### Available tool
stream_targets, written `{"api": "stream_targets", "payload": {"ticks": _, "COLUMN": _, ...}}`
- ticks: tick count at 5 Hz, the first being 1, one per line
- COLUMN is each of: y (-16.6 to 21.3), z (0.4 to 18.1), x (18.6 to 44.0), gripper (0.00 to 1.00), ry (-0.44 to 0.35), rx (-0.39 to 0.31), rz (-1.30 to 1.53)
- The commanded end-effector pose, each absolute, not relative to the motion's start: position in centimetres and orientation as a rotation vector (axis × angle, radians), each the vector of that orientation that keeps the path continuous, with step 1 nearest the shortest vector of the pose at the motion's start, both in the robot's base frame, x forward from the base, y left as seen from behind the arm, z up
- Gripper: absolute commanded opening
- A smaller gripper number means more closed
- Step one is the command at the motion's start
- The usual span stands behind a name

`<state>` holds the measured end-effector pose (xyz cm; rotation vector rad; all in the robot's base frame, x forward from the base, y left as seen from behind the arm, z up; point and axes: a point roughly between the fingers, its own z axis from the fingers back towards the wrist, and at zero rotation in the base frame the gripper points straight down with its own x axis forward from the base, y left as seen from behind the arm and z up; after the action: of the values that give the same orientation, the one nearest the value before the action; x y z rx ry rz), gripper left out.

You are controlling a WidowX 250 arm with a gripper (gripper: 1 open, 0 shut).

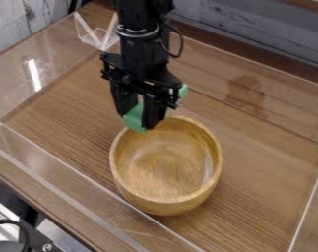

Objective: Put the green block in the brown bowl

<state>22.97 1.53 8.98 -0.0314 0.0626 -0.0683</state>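
My gripper (143, 120) points straight down and is shut on the green block (138, 119), which sticks out below and beside the black fingers, with a green end also showing near the right finger. The block hangs tilted just over the far rim of the brown bowl (166, 164), a large round light wooden bowl standing on the table in front of the arm. The bowl's inside holds nothing that I can see.
The wooden table top (267, 108) is ringed by low clear plastic walls (69, 202). A pale plank wall (253, 25) runs along the back. The black arm (140, 39) rises from the gripper toward the top of the view.
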Motion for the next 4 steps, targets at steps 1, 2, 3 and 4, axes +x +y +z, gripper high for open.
{"api": "stream_targets", "payload": {"ticks": 1, "y": 1.1, "z": 10.7, "x": 23.8, "gripper": 0.0, "ry": -0.006, "rx": -0.024, "rz": -0.075}}
{"api": "stream_targets", "payload": {"ticks": 2, "y": 0.8, "z": 10.7, "x": 23.9, "gripper": 0.0, "ry": -0.005, "rx": -0.025, "rz": -0.079}}
{"api": "stream_targets", "payload": {"ticks": 3, "y": 0.4, "z": 10.7, "x": 24.0, "gripper": 0.0, "ry": -0.005, "rx": -0.026, "rz": -0.081}}
{"api": "stream_targets", "payload": {"ticks": 4, "y": 0.1, "z": 10.7, "x": 24.0, "gripper": 0.0, "ry": -0.006, "rx": -0.027, "rz": -0.08}}
